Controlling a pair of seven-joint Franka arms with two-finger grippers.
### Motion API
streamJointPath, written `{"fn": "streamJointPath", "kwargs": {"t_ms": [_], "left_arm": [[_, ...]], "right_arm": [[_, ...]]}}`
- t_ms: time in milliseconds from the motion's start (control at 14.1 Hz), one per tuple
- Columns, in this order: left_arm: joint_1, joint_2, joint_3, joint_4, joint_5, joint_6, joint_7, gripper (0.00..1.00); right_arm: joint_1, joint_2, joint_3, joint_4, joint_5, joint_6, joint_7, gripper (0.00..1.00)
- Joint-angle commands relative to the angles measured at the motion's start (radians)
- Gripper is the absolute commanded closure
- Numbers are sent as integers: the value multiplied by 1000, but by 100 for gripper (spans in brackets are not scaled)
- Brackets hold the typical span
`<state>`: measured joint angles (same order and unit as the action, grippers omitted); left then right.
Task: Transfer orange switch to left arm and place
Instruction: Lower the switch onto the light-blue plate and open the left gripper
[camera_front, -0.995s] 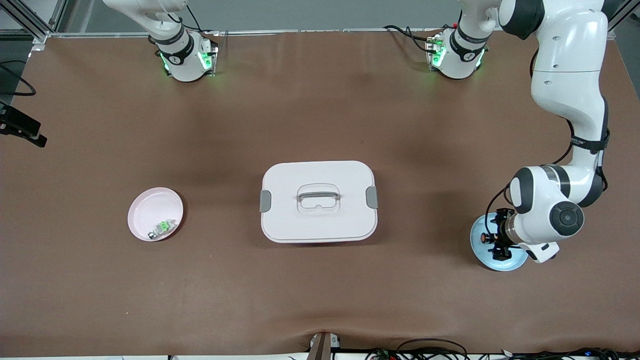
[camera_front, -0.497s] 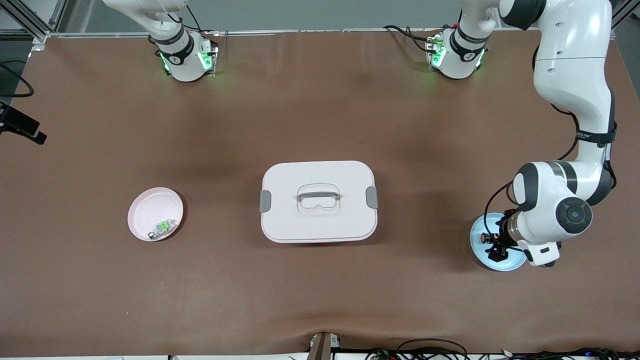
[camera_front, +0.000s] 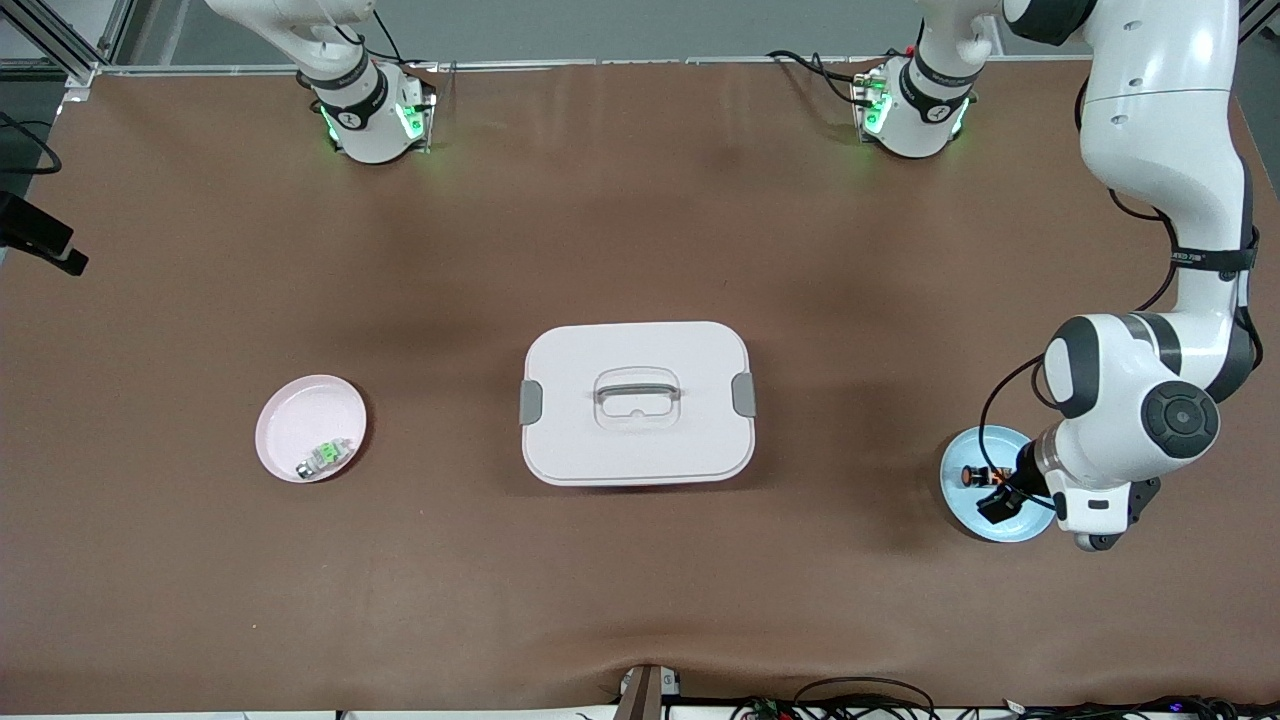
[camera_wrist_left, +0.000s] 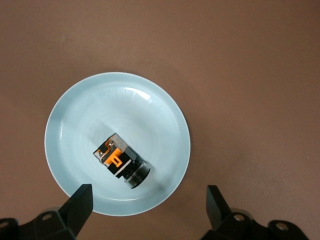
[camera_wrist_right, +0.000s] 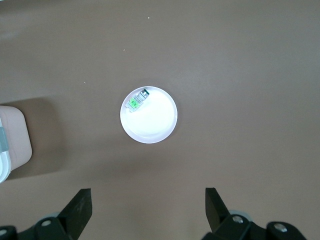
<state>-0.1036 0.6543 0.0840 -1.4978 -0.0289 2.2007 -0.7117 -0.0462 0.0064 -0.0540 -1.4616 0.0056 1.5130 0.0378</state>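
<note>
The orange switch (camera_front: 973, 475), a stubby black part with an orange section, lies on its side in a light blue plate (camera_front: 955, 497) near the left arm's end of the table. My left gripper (camera_front: 1008, 487) hangs just above that plate, open and empty. In the left wrist view the switch (camera_wrist_left: 120, 161) lies in the plate (camera_wrist_left: 100, 110), with my left gripper (camera_wrist_left: 147, 205) over the plate's rim and its fingers spread wide. My right gripper (camera_wrist_right: 147, 205) is open and empty, high above the table by a pink plate (camera_wrist_right: 152, 125). The white box (camera_front: 636, 402) stands mid-table.
The pink plate (camera_front: 305, 415) near the right arm's end holds a green-and-silver part (camera_front: 325, 456), which also shows in the right wrist view (camera_wrist_right: 136, 100). A corner of the box (camera_wrist_right: 12, 142) shows in the right wrist view. Cables lie along the table's near edge.
My left arm's wrist has risen, with only a slight shift sideways. Its gripper stays over the blue plate. The switch has not moved.
</note>
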Motion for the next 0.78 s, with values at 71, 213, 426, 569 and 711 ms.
{"fn": "streamJointPath", "kwargs": {"t_ms": [71, 213, 426, 569, 711], "left_arm": [[18, -33, -32, 45, 9, -19, 118, 0], [12, -88, -27, 47, 9, -19, 118, 0], [16, -139, -26, 51, 23, -18, 121, 0], [19, -162, -15, 62, 21, -16, 123, 0], [31, -186, -20, 57, 24, -18, 148, 0]], "right_arm": [[-21, -12, 8, -2, 16, -7, 16, 0], [-21, -14, 11, -2, 14, -11, 16, 0], [-21, -14, 11, -2, 14, -13, 16, 0], [-21, -14, 10, -2, 14, -11, 16, 0], [-21, -14, 10, -2, 14, -11, 16, 0]]}}
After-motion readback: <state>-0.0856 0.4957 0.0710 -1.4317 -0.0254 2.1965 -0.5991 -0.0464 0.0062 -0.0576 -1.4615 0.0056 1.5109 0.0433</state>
